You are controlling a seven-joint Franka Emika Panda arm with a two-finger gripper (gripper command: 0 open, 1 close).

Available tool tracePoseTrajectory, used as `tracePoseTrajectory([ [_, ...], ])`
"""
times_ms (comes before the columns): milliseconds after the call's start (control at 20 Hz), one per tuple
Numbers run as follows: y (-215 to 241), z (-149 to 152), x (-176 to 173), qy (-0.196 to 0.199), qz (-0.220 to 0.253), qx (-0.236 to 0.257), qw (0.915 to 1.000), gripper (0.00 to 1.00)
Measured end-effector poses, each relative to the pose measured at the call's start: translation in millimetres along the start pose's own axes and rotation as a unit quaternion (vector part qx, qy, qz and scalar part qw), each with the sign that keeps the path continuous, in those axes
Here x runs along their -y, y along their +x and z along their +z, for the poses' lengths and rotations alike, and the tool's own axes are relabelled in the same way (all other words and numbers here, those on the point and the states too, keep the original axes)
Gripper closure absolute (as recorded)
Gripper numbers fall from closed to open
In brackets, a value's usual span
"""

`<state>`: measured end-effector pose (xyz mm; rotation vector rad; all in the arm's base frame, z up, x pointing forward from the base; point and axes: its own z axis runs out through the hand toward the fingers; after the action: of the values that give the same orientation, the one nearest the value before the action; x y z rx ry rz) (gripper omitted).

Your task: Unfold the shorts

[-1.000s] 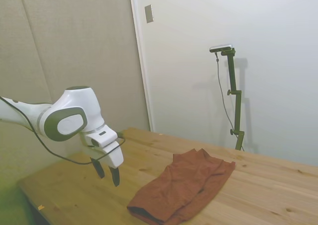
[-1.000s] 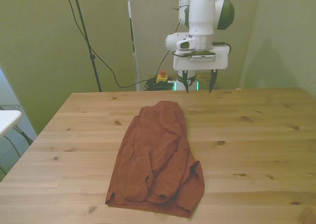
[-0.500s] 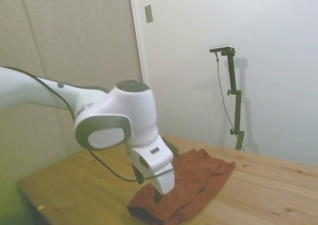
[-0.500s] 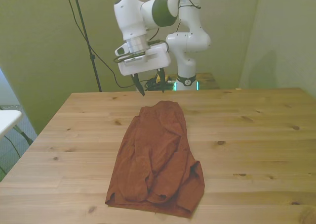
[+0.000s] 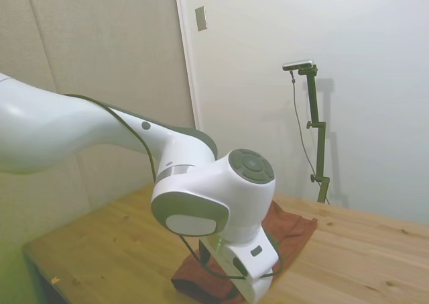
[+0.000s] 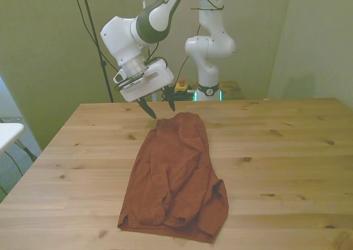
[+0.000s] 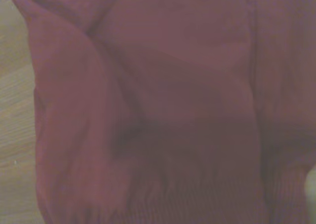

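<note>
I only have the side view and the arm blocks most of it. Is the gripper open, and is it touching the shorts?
Observer: Open in the front view; the gripper hangs just above the far end of the shorts, apparently not touching.
Operator: Which way is the cloth folded?
Observer: It lies as a long narrow bundle on the table, with layers doubled over at the near end.
Operator: Anything from the wrist?
Observer: Only blurred rust cloth with a ridge and a seam, table wood along one edge.
</note>
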<state>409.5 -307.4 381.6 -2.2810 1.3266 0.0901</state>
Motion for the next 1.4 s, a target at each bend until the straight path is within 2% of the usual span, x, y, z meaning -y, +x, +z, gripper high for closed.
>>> tracePoseTrajectory([
  [200,10.0,6.8,-1.8,0.024,-0.016,0.022,0.9994,0.00],
  [550,11.8,27.3,4.7,0.013,-0.031,0.041,0.9986,0.00],
  [600,11.6,28.5,5.3,0.012,-0.033,0.042,0.9985,1.00],
  [1400,9.4,32.7,9.5,0.010,-0.040,0.046,0.9981,1.00],
])
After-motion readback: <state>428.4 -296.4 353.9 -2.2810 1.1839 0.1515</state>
